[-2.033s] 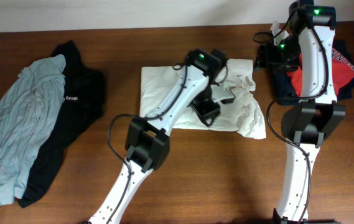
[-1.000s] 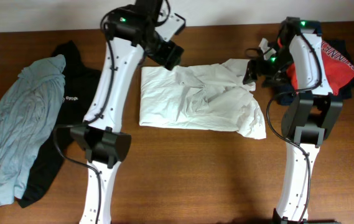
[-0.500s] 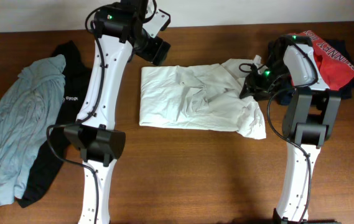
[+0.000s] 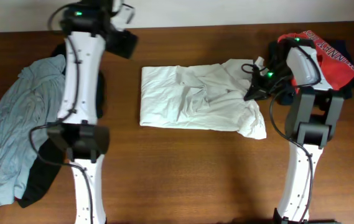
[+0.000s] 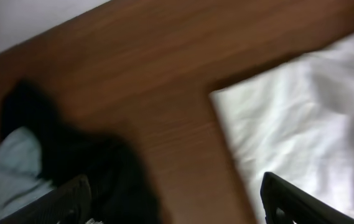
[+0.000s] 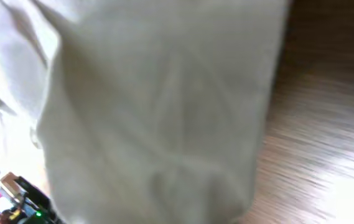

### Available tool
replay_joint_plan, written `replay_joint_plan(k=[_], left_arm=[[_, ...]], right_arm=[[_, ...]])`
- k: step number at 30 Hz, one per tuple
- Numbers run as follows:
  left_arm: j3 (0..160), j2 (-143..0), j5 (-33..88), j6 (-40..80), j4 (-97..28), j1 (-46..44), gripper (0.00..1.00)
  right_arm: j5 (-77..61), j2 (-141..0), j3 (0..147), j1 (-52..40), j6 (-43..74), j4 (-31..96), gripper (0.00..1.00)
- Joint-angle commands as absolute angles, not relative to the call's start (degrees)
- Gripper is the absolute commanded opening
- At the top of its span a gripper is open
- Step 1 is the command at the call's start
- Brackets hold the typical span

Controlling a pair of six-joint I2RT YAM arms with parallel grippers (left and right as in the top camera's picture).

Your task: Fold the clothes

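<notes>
White T-shirt [image 4: 189, 102] lay crumpled on the desk [image 4: 183, 174]; we saw its edge clamped in the right jaws, the left jaws apart.

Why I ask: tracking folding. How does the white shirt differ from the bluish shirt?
The white shirt lies spread as a rectangle centrally; the bluish shirt is a crumpled heap at left. The white shirt rests on bare tabletop; the bluish shirt overlaps a black shirt. The right pincer pinches the white shirt; nothing grips the bluish shirt. Both are wrinkled.
</notes>
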State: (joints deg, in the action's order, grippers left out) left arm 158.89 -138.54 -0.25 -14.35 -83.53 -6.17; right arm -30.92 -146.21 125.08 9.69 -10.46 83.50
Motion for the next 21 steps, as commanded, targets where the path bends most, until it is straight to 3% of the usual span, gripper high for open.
replay_joint_plan(k=[1, 10, 21], left_arm=[[159.1, -135.1, -1.3, -12.0, -83.8, -2.8, 0.87], [159.1, -134.9, -1.3, -12.0, -84.5, -1.2, 0.87], [159.1, -134.9, -1.2, -12.0, -84.9, -1.2, 0.87]], right_arm=[[-32.6, -143.2, 128.8, 13.4, -10.7, 84.6, 0.04], [-32.6, -141.0, 134.6, 15.5, -10.7, 88.8, 0.04], [-32.5, -140.9, 143.7, 7.6, -8.0, 90.7, 0.04]])
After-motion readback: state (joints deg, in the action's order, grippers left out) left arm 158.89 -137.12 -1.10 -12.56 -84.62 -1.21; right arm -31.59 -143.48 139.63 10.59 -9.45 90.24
